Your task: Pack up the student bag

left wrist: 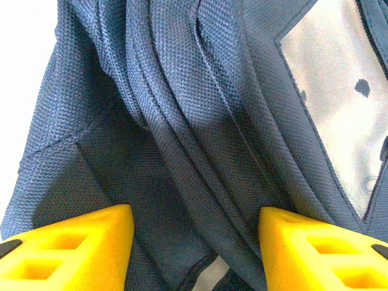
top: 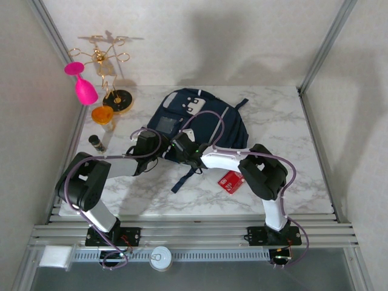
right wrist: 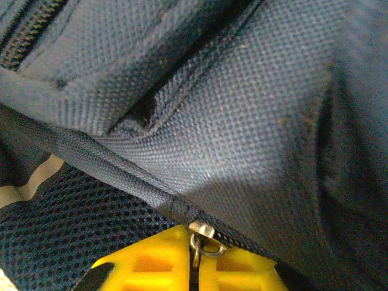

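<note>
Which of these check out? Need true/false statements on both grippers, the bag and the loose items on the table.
1. The left gripper is open, with student bag fabric between its fingers. True.
2. The right gripper is open over bare table. False: it is shut on the zipper pull of the bag.
3. The red packet lies inside the bag. False: it lies on the table, in front of the bag.
4. A pink glass hangs upside down on the gold rack. True.
</note>
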